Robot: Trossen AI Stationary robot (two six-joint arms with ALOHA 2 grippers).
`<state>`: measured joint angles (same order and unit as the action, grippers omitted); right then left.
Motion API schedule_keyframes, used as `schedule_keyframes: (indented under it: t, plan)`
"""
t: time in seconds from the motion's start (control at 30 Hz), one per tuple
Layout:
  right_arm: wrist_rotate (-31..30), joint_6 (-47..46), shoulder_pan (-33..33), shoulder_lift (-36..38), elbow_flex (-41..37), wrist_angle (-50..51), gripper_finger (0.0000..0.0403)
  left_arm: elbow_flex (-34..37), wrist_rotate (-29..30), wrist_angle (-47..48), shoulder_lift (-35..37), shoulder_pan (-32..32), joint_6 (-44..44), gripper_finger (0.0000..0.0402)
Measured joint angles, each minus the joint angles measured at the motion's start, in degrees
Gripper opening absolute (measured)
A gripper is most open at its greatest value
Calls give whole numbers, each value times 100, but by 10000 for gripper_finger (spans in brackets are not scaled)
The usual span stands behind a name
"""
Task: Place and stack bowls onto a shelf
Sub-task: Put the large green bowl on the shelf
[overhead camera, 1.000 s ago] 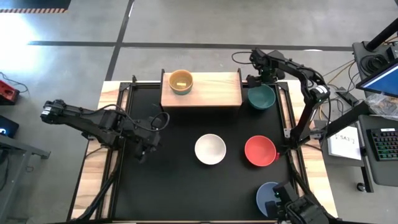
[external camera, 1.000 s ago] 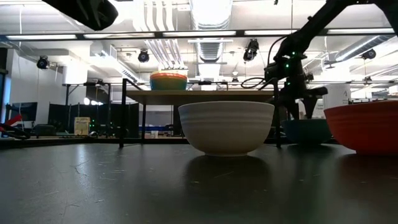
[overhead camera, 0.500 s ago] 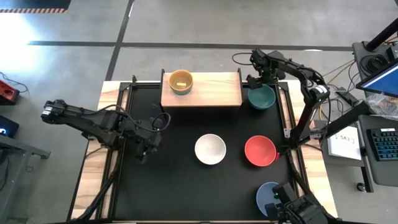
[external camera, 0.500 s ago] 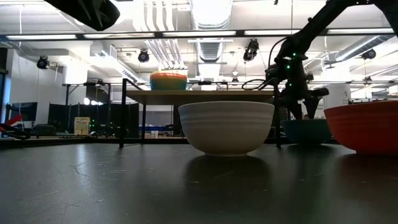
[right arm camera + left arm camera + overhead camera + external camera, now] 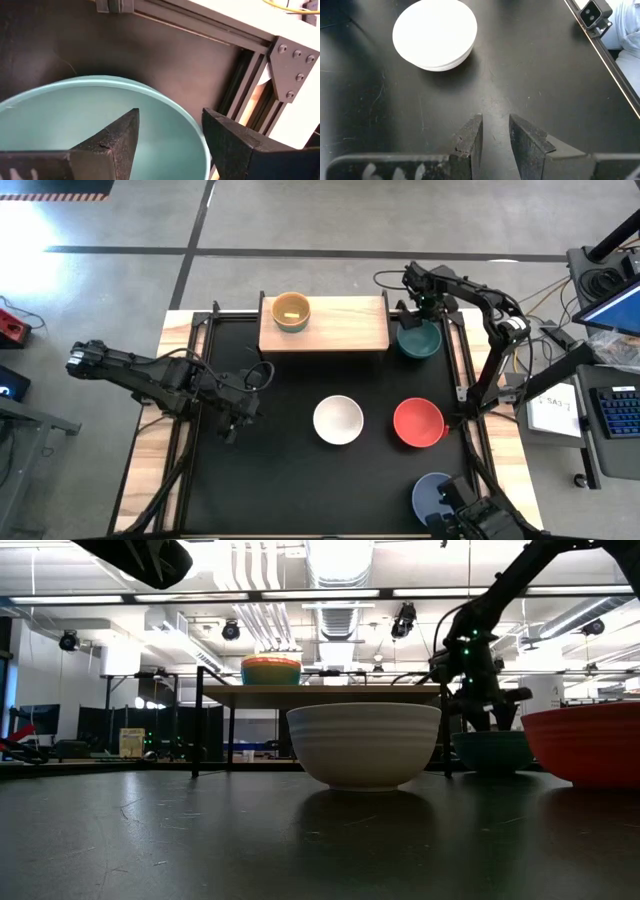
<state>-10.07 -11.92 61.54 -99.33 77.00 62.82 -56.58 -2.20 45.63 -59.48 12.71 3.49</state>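
The teal bowl (image 5: 420,340) sits on the black tabletop just right of the light-wood shelf (image 5: 335,328). My right gripper (image 5: 171,112) is open and low over the teal bowl's far rim (image 5: 165,95), one finger over the inside and one outside, with no touch showing. A stack of small bowls (image 5: 291,311), yellow on top, stands on the shelf's left part. The white bowl (image 5: 338,420), red bowl (image 5: 418,422) and periwinkle bowl (image 5: 432,492) rest on the tabletop. My left gripper (image 5: 495,120) hovers open by a narrow gap, left of the white bowl (image 5: 434,34).
The shelf's middle and right parts are bare wood. A metal frame rail (image 5: 210,25) runs close behind the teal bowl. Bare tabletop (image 5: 290,470) lies near and left of the white bowl. A small camera (image 5: 594,14) sits at the table's edge.
My right gripper has come down a little toward the teal bowl's far rim, drifting slightly toward the table's right. The bowls and the left arm have kept still.
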Motion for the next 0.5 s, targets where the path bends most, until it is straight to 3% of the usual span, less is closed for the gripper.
schedule_keyframes:
  t: [0.23, 0.5]
  plan:
    - [0, 0, 0, 0, -198, 8, 174, 0, 0, 0, 0, 0, 0, 78]
    - [4, -6, 0, 0, -224, 28, 100, 0, 0, 0, 0, 0, -57, 78]
